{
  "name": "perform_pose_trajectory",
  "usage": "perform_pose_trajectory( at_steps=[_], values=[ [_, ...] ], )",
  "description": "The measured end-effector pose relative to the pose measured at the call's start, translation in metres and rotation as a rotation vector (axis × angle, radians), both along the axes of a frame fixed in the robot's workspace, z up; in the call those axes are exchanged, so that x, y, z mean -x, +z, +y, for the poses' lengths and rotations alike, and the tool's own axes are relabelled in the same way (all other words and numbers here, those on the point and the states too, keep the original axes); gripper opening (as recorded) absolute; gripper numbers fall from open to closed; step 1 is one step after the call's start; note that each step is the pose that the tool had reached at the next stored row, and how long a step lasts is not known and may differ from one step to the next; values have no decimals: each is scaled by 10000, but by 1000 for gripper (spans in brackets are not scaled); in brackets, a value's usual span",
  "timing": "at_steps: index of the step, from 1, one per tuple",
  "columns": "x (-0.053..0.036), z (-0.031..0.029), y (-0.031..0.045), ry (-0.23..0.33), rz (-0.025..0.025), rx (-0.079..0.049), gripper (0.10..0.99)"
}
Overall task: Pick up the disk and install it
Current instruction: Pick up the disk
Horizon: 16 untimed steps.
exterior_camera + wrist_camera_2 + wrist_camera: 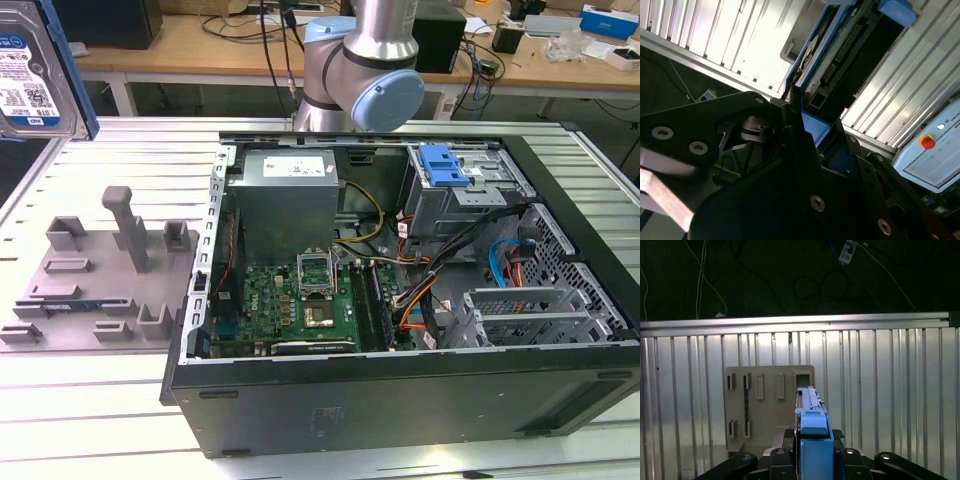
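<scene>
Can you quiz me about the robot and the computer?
1. True or false: the black gripper is shut on the silver hard drive in its blue plastic carrier.
2. Where is that drive? A) inside the computer B) up in the air C) lying on the table
3. What colour is the plastic latch atop the metal drive cage in the open black computer case?
Key: 1 true; 2 B; 3 blue.

A wooden workbench [190,52] strewn with cables [245,25] stands behind the ribbed aluminium table [120,140]; the floor [765,280] is dark.
</scene>
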<state>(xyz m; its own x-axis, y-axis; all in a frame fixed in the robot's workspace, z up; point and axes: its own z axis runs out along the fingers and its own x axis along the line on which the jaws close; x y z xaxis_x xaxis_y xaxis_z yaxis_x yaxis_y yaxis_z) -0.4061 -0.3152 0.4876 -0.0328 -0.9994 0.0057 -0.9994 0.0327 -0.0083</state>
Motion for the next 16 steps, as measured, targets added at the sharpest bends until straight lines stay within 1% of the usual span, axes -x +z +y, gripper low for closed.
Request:
perform_pose_trajectory(
  at_steps=[1,3,5,7,8,10,11,12,14,15,16],
  values=[
    [0,-7,1,3,1,1,365],
    [-37,-91,0,-1,1,0,365],
    [-77,-153,0,1,6,0,365],
    [-146,-252,0,-1,26,0,365],
    [-204,-318,0,1,35,0,365],
    [-323,-406,0,2,44,0,365],
    [-409,-463,0,-1,51,0,365],
    [-467,-504,0,1,55,0,365],
    [-538,-550,0,-1,62,-1,365],
    [-604,-594,0,2,67,0,365],
    [-652,-626,0,0,71,0,365]
  ],
)
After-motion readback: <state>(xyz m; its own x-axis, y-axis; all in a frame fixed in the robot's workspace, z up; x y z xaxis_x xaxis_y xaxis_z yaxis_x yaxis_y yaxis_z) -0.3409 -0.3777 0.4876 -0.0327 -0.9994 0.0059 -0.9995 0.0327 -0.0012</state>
